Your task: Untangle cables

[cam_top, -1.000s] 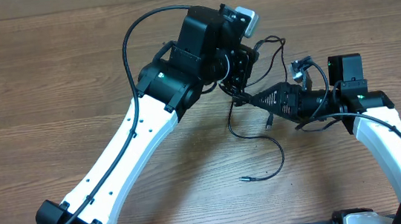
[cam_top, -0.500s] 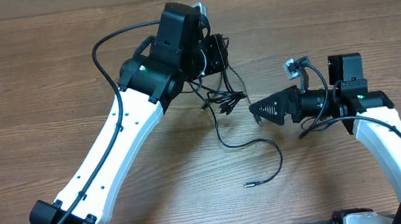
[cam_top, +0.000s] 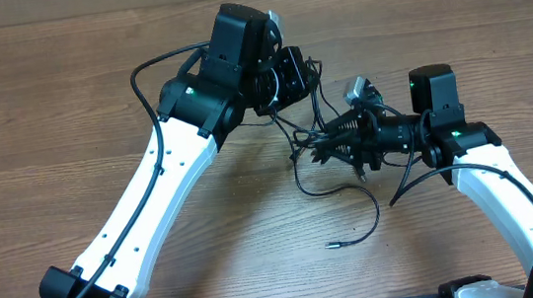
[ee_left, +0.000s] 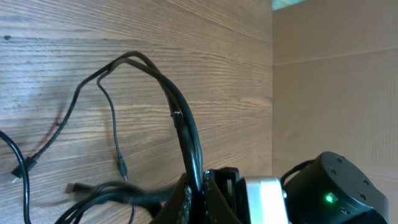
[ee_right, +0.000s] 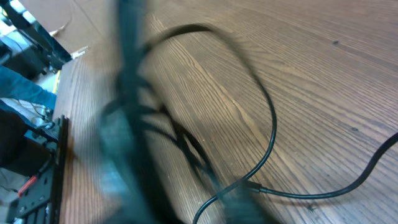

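Cables (ee_left: pixel 185 127) clamped in the fully closed left gripper (ee_left: pixel 199 190); right gripper (cam_top: pixel 334 148) sits among the strands, about half open and closing.

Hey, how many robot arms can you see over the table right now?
2. The left arm reaches from the lower left to the cables near the top centre; the right arm reaches from the lower right toward the same tangle. None seems hidden.

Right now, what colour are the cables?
The cables are black, clearest in the left wrist view.
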Action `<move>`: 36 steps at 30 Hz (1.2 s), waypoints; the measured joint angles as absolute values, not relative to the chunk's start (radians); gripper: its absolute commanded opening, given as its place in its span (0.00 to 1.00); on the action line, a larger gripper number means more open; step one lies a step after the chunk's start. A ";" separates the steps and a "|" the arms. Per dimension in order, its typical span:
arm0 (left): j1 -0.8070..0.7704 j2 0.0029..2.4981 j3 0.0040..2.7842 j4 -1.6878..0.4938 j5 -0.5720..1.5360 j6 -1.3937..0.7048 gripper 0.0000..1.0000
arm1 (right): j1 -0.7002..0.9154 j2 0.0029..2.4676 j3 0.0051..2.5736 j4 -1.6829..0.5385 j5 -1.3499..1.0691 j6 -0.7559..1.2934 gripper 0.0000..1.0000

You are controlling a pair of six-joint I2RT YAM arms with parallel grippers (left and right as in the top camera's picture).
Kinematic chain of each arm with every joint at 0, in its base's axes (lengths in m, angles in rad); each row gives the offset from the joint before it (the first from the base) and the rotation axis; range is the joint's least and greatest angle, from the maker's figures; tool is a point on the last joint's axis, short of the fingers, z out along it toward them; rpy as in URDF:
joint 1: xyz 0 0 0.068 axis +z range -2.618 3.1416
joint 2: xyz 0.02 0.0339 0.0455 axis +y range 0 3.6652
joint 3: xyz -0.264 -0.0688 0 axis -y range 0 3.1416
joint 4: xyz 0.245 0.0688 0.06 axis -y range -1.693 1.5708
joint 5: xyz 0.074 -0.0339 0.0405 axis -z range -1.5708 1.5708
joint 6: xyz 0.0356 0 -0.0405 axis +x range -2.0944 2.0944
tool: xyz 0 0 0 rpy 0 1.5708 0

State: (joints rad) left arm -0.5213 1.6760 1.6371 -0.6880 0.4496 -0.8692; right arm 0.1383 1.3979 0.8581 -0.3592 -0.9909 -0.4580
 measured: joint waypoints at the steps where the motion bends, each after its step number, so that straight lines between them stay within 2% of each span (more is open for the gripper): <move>1: -0.518 1.676 1.637 -0.686 0.453 -0.870 0.04 | 0.138 1.398 0.858 -0.364 -0.987 -0.469 0.04; 3: -0.505 1.676 1.637 -0.688 0.456 -0.869 0.07 | 0.140 1.398 0.858 -0.368 -0.989 -0.466 0.04; 6: -0.479 1.676 1.637 -0.691 0.461 -0.864 0.31 | 0.140 1.398 0.858 -0.366 -0.987 -0.426 0.04; 10: -0.449 1.676 1.637 -0.690 0.464 -0.809 0.88 | 0.140 1.398 0.858 -0.369 -0.977 -0.320 0.04; 11: -0.442 1.676 1.637 -0.696 0.463 -0.791 0.98 | 0.140 1.398 0.858 -0.368 -0.978 -0.294 0.04; 15: -0.436 1.676 1.637 -0.738 0.460 -0.698 1.00 | 0.140 1.398 0.858 -0.344 -1.016 -0.205 0.04; 23: -0.437 1.676 1.639 -0.876 0.460 -0.472 1.00 | 0.139 1.400 0.857 -0.147 -1.144 0.042 0.04; 36: -0.437 1.676 1.639 -0.923 0.485 -0.290 1.00 | 0.093 1.400 0.857 -0.105 -1.125 0.245 0.04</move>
State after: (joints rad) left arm -0.4366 1.6756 1.6390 -0.9234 0.4847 -0.2901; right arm 0.0933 1.4002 0.8574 -0.1055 -1.1252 0.2451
